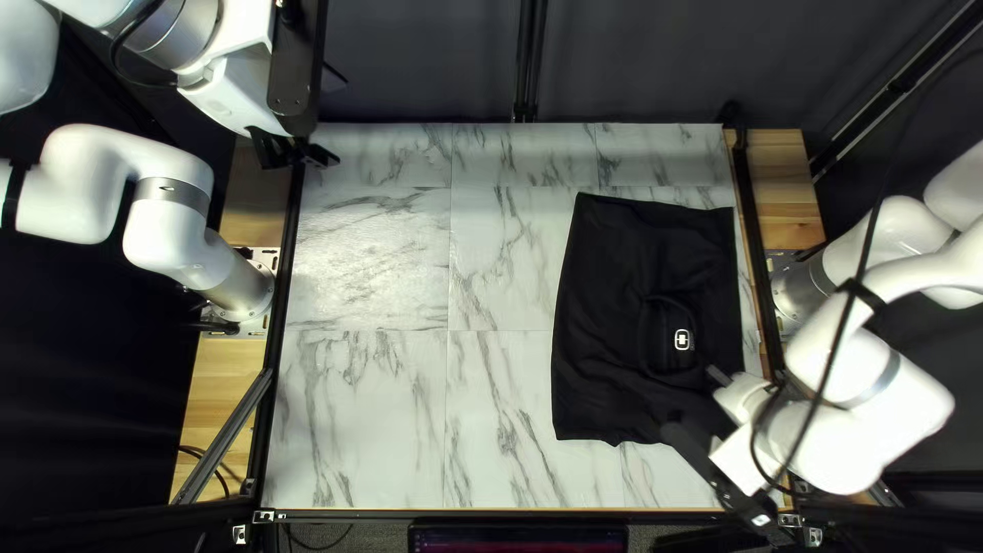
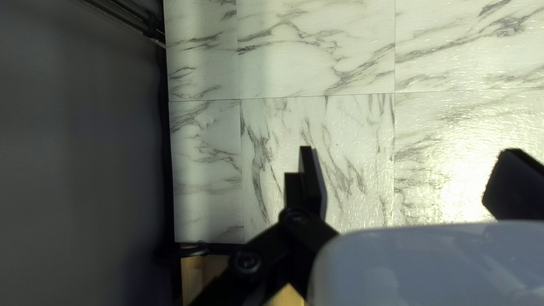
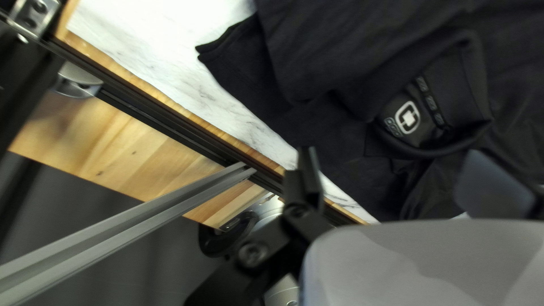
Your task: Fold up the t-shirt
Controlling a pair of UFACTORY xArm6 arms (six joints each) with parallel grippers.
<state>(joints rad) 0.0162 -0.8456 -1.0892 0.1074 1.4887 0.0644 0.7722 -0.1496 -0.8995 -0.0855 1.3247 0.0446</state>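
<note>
Black t-shirt (image 1: pixel 604 297) lying on desk (image 1: pixel 358 410), right side.
Left jaws (image 1: pixel 298 158) wide, by desk's far left corner; right jaws (image 1: pixel 693 401) also wide, toward desk's near right corner.

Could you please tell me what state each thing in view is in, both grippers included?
Shirt, lying creased on the table, roughly rectangular, ungripped
Collar, on the shirt's upper side, neck opening showing
Left gripper, open, nothing between its fingers
Right gripper, open, fingers wide apart, at the shirt
Table, partly covered by the shirt
Curtain, hanging behind the table's far edge
</note>
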